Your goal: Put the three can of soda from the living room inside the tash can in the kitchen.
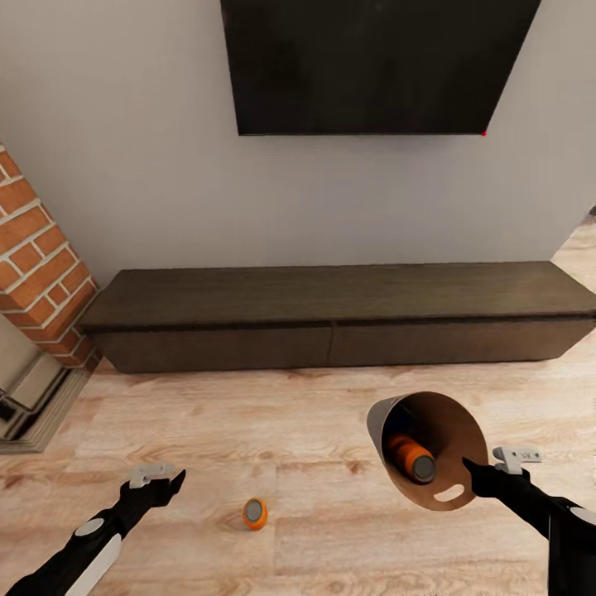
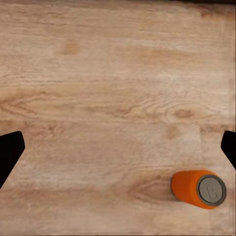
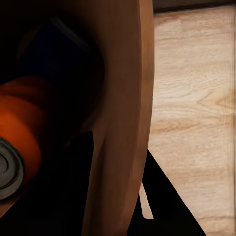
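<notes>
A dark can behind the orange one in the bin (image 1: 377, 426) stays indistinct; the right gripper (image 1: 473, 472) pinches its rim, while the left gripper (image 1: 165, 480), spread wide, hovers beside the floor can (image 1: 255, 513)

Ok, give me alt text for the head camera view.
The right gripper holds the tilted trash can by its rim, an orange can inside. Another orange can lies on the wood floor near the open left gripper.
</notes>
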Robot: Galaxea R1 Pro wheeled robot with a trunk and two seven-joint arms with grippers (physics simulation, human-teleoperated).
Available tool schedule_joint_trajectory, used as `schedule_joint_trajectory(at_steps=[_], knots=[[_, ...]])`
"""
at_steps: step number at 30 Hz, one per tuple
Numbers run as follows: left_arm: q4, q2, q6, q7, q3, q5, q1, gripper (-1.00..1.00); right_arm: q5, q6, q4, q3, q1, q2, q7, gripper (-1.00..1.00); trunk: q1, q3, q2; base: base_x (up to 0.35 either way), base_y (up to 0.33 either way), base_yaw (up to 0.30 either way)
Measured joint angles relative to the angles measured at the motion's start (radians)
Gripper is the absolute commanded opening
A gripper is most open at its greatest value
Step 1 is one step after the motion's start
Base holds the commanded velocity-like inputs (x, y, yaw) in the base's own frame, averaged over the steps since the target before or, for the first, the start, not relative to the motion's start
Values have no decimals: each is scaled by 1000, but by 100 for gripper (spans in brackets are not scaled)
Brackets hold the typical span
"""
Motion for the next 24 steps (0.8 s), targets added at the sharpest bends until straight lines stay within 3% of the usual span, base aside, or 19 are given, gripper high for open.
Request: schedule_joint_trajectory(at_steps=[2,6,8,10,11,12,19,22,24], knots=[[-8,-13,79,4,-25,3,-1,100,0,0,0,0,0,1,-1,-100,0,0,0,23,37,-102],[-17,-108,283,46,-46,7,-16,100,0,0,0,2,0,1,-2,-100,0,0,0,9,14,-38],[-19,-127,317,72,-47,7,-34,100,0,0,0,2,0,1,-2,-100,0,0,0,3,5,-14],[-18,-146,366,100,-48,5,-78,100,0,0,0,3,0,1,-2,-100,0,0,0,1,2,-6],[-15,-163,433,120,-48,8,-128,100,1,0,0,4,0,1,-3,-100,0,0,0,1,1,-2],[-16,-172,456,125,-48,9,-147,100,2,-1,0,5,0,1,-3,-100,0,0,0,0,1,-2],[-4,-195,495,136,-47,9,-228,100,8,7,-12,33,-1,2,-4,-100,0,0,0,0,0,0],[13,-197,500,131,-49,10,-241,100,12,31,-18,73,-1,2,-4,-100,0,0,0,0,0,0],[21,-200,508,129,-49,11,-248,100,12,100,-41,113,-4,1,-4,-100,0,0,0,0,0,0]])
